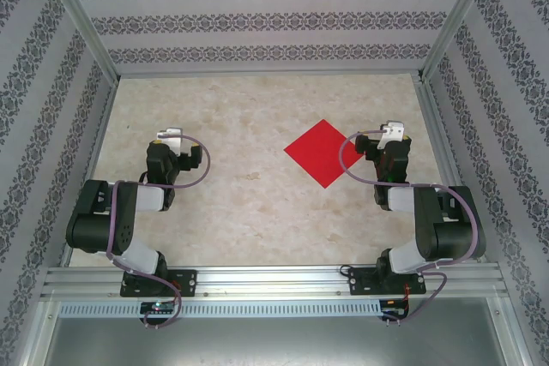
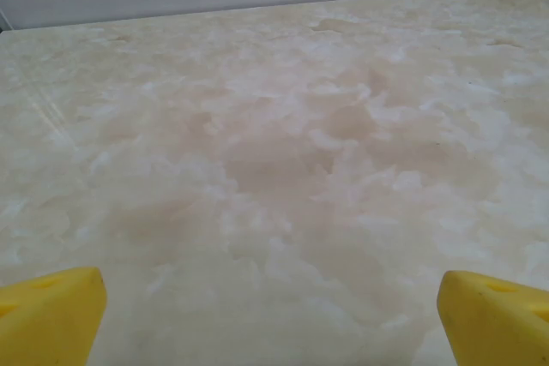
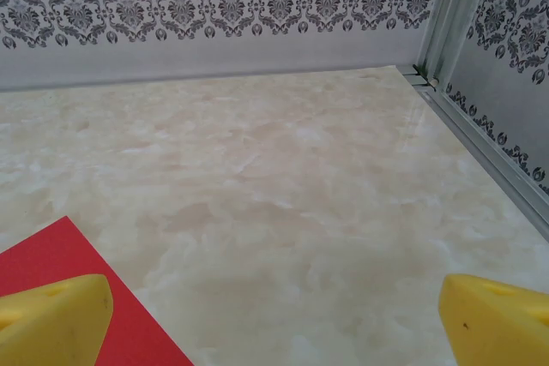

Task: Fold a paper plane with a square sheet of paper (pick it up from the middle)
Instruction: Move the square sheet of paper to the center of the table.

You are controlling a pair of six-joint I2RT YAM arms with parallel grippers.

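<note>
Right gripper (image 3: 274,321): yellow fingers (image 3: 53,313) spread wide, nothing between them, just right of the square sheet of paper (image 1: 321,153). Left gripper (image 2: 273,321): also spread wide, over bare table (image 1: 249,212), well apart from the sheet. The sheet lies flat and unfolded, one corner toward the arms. Probably featherlight and limp, flush to the surface, with edges hard to get under. Best pinched up gently at the middle, as stray creases come easily.

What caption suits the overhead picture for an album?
Unfolded red square sheet of paper lies on the marbled table beside the open right gripper; left gripper apart.
</note>
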